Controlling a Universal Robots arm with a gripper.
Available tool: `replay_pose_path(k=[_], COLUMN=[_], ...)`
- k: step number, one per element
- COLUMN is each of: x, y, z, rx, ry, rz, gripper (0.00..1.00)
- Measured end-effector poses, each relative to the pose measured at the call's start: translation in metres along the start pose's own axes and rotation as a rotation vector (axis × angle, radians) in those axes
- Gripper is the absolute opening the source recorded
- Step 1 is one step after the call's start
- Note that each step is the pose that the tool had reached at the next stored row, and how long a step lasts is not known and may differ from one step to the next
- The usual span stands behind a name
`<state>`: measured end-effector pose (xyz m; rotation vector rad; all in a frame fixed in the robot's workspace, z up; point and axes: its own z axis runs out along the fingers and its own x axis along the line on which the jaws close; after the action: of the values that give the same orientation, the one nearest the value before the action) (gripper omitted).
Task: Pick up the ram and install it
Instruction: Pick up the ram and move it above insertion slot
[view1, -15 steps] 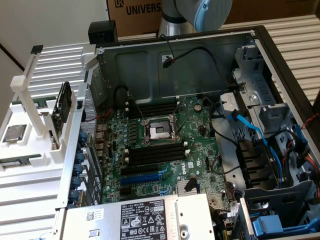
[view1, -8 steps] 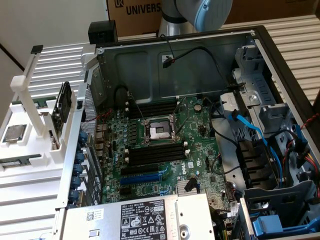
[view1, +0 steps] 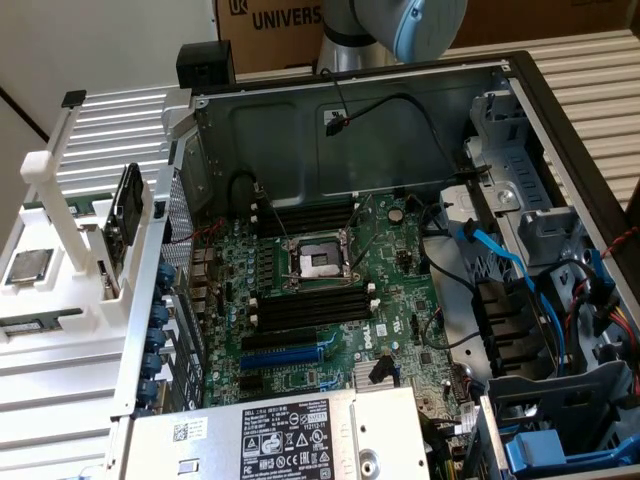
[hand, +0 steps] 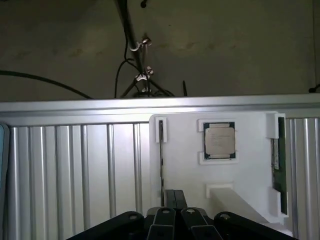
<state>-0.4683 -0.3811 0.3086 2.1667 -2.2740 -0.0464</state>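
The ram (hand: 276, 167) is a narrow green stick with a white sticker, lying in a groove along one edge of the white holder (hand: 185, 165). My gripper (hand: 175, 194) hangs above this holder with its black fingers pressed together and nothing between them. It is over the holder's bare part, apart from the ram. The open computer case holds the motherboard (view1: 400, 300), whose black memory slots (view1: 300, 308) lie beside the processor socket (view1: 318, 262).
A square silver processor chip (hand: 219, 140) sits in a pocket of the holder, and shows again at the exterior view's left (view1: 28, 268). A black part (view1: 125, 215) stands upright on the holder. Cables (view1: 500, 260) and drive cages (view1: 540, 200) crowd the case's right side.
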Motion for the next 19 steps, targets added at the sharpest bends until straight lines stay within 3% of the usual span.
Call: replay_pose_path(k=[19], x=[0.018], y=[-0.0096], z=[0.0341], rx=[-0.0001], ry=[0.0001], rz=[0.000], gripper=[0.11])
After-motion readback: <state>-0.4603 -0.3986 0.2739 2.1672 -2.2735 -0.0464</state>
